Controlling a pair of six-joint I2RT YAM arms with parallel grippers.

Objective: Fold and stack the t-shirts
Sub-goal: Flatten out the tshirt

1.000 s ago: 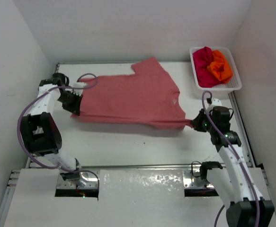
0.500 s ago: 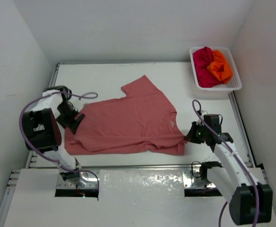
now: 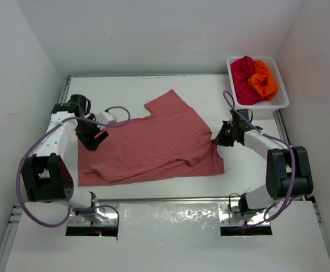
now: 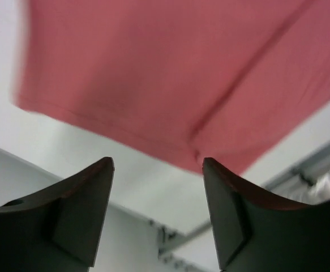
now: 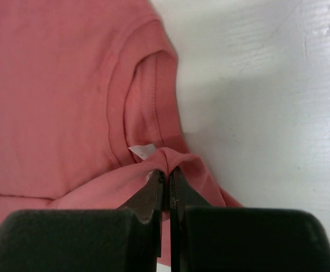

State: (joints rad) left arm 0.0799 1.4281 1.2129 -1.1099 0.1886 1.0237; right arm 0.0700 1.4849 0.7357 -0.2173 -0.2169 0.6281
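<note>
From above, a salmon-pink t-shirt [image 3: 153, 141] lies spread and rumpled across the middle of the white table [image 3: 170, 84], one sleeve pointing toward the far side. The left gripper [image 3: 94, 139] sits over the shirt's left end. The right gripper [image 3: 220, 136] meets its right edge, where the cloth bunches up into a small peak. In the far right corner, close beside the right arm's wrist, a white mesh basket [image 3: 283, 103] holds a crimson t-shirt [image 3: 243, 73] and an orange t-shirt [image 3: 265, 80], crumpled side by side.

In the left wrist view, the two dark fingers [image 4: 80, 198] stand spread with nothing between them. Beyond the tips, the pink cloth fills the upper part of the blurred picture and its hemmed edge runs across bare tabletop.

In the right wrist view, the jaws are pressed together on a thin fold of the pink shirt. The fold sits right at the neckline, just beside a small white label [image 5: 142, 150]. The collar seam curves away above the pinch, and bare table lies to the right.
</note>
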